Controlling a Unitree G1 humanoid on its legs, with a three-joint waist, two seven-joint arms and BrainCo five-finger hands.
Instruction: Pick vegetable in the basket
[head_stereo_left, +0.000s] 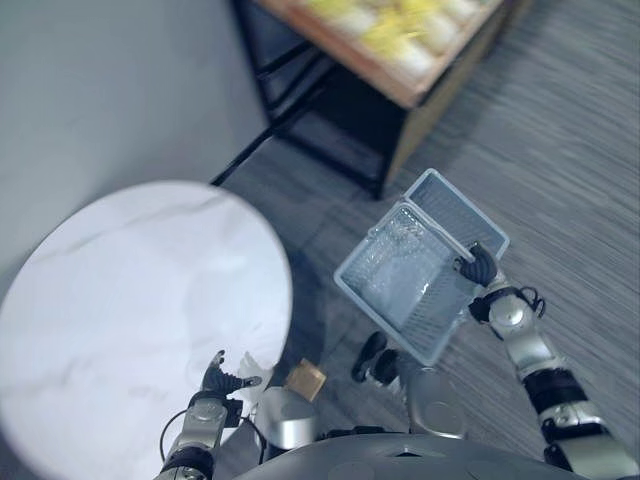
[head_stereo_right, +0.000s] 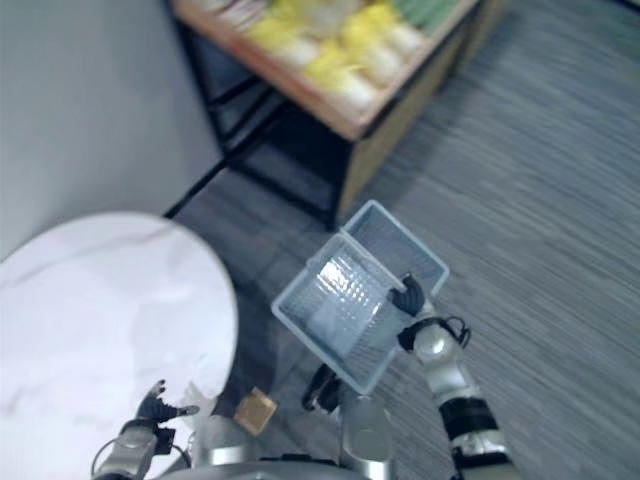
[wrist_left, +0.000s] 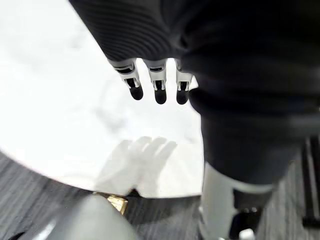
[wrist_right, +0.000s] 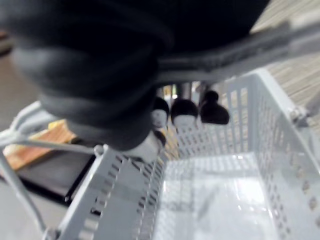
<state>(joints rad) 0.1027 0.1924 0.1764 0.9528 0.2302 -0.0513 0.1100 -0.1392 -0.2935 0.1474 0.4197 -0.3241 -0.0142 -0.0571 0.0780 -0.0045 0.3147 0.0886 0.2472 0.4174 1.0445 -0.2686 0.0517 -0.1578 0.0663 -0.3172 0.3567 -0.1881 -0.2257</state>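
right robot hand (head_stereo_left: 478, 265) clasping grey basket (head_stereo_left: 405, 288), left robot hand (head_stereo_left: 222, 380) over table (head_stereo_left: 130, 290)

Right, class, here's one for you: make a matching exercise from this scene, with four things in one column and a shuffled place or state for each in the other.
1. basket
2. left hand
3. right hand
4. display stand

A. open, over the edge of the round white table
B. empty, carried above the floor
C. curled round the handle
D. holds yellow produce

Pairs: 1-B, 2-A, 3-C, 4-D
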